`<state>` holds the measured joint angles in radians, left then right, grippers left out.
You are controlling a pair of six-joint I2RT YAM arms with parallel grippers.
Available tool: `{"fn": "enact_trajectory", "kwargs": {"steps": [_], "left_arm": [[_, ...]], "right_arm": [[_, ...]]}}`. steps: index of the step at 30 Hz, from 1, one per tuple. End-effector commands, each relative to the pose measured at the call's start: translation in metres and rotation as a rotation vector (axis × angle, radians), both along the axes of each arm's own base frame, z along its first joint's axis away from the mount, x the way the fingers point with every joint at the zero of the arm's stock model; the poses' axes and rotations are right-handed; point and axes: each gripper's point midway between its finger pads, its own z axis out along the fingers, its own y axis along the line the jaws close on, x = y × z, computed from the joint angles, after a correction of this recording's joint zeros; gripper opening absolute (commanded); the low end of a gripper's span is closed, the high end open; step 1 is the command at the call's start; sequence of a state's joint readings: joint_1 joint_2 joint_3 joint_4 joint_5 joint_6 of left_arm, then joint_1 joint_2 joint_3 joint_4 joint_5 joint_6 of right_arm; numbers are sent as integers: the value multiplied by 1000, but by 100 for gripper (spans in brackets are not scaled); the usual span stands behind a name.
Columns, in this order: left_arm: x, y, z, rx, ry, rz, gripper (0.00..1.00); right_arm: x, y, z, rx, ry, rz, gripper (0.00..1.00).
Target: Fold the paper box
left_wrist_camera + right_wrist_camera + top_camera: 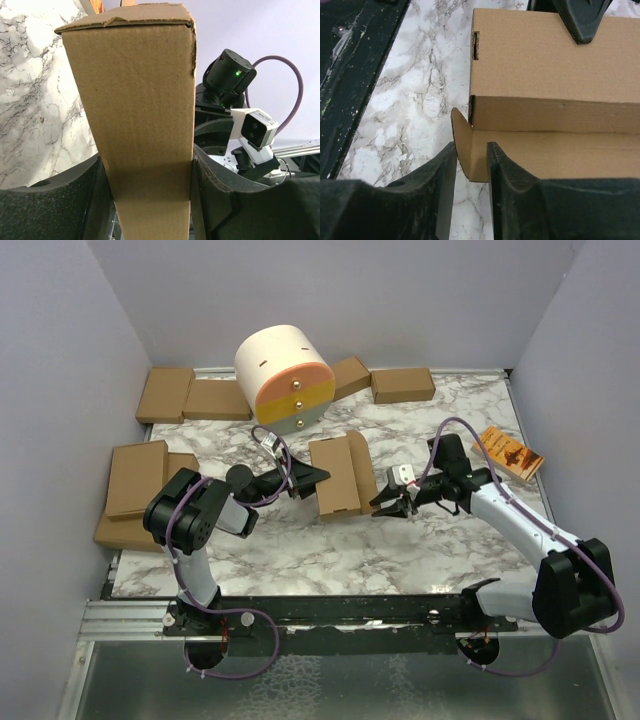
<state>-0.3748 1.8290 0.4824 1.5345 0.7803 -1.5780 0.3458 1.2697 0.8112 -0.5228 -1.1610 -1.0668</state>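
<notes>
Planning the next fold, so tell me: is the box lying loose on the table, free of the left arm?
No, the box is wedged between the left arm's jaws, touching both of them.

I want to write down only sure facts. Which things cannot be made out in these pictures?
- Left wrist view: the lower end of the paper box is cut off by the bottom edge.
- Right wrist view: its right end is cut off by the frame edge.
- Top view: the print on the orange booklet is too small to read.
</notes>
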Motion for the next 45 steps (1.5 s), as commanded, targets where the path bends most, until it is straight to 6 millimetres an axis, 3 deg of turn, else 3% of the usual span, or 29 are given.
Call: {"fn": "enact_trajectory", "kwargs": {"steps": [1, 6, 9, 12, 16, 21, 27, 33, 40, 45], "left_arm": [[-15, 3, 52, -86, -309, -31, 31], [-21, 2, 52, -66, -369, -57, 31], [-26, 1, 50, -46, -415, -83, 31], [-32, 1, 47, -27, -458, -111, 31], [-40, 0, 46, -8, -513, -146, 31], [-51, 0, 49, 2, -569, -183, 31], [-57, -4, 51, 1, -593, -216, 31], [-59, -7, 51, -4, -590, -232, 31], [-60, -8, 50, -5, -584, -240, 31], [-59, -8, 48, -6, -568, -240, 31]], "right_arm": [[-5, 3, 27, 40, 21, 26, 37], [-6, -3, 67, 91, 95, 28, 52], [16, -17, 90, 149, 170, -53, 60], [56, -40, 106, 205, 281, -189, 67], [101, -50, 94, 195, 399, -318, 70], [111, -43, 73, 175, 639, -307, 69], [115, -30, 67, 160, 671, -299, 69], [123, -21, 69, 147, 644, -301, 59], [123, -15, 61, 119, 635, -298, 39], [122, -15, 65, 114, 581, -302, 19]]}}
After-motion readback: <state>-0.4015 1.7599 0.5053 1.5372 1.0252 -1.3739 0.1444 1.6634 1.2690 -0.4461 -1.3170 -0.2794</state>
